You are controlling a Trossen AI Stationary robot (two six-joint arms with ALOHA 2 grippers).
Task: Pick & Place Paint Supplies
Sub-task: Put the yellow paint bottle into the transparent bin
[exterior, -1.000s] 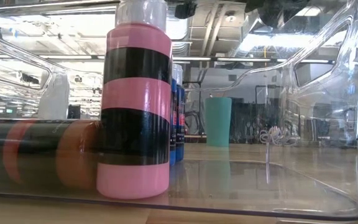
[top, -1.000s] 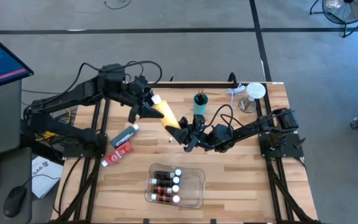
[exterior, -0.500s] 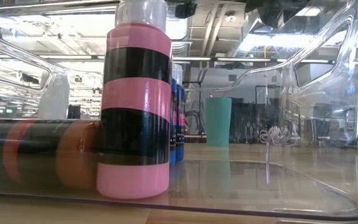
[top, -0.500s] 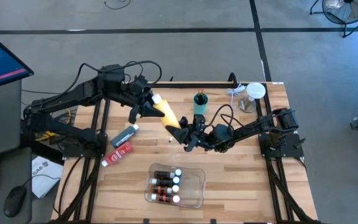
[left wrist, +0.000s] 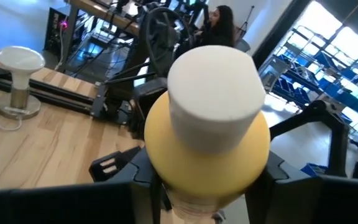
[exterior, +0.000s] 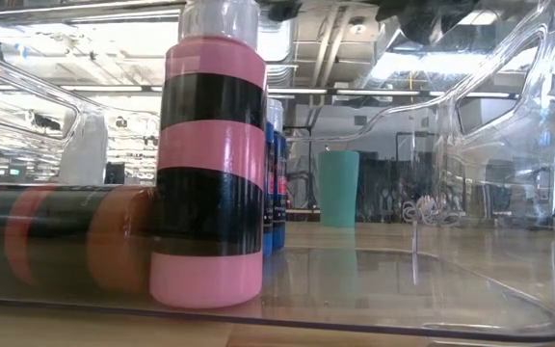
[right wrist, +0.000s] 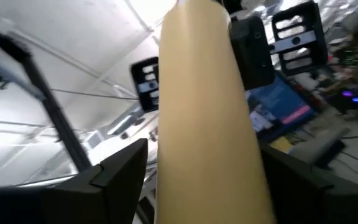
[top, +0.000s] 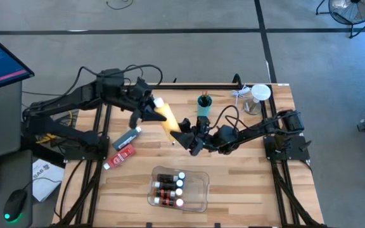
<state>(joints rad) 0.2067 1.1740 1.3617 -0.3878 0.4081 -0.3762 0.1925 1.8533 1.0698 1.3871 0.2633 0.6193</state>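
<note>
Compared with a second ago, the yellow bottle (top: pixel 168 118) is seen tilted a little differently and shifted slightly toward the left arm, and the left gripper (top: pixel 146 109) has closed on it; the right gripper (top: pixel 187 137) has eased away from the bottle's lower end. The low view is unchanged.

The yellow bottle is carried in the air above the middle of the wooden table (top: pixel 246 177), lying at a slant between the two grippers, its white cap (top: pixel 159 101) toward the left arm. In the left wrist view the bottle (left wrist: pixel 207 140) is shown cap-on — a rounded yellow shoulder under a plain white cap (left wrist: pixel 213 78) — with the left fingers closed against its sides just below. In the right wrist view the pale yellow body (right wrist: pixel 207 118) stands between the right fingers (right wrist: pixel 114 168), which are spread wide with a gap on each side, so no grip is made there.

Elsewhere, a grey tube (top: pixel 127 137) and a red tube (top: pixel 120 156) lie near the table's left edge, the teal cup (top: pixel 204 105) holds brushes at the back, and small white-capped bottles (top: pixel 170 188) lie in the clear tray (top: pixel 198 190) at the front. In the low view a pink bottle (exterior: pixel 210 154) with black bands is seen inside the tray — no writing can be read on any label.
</note>
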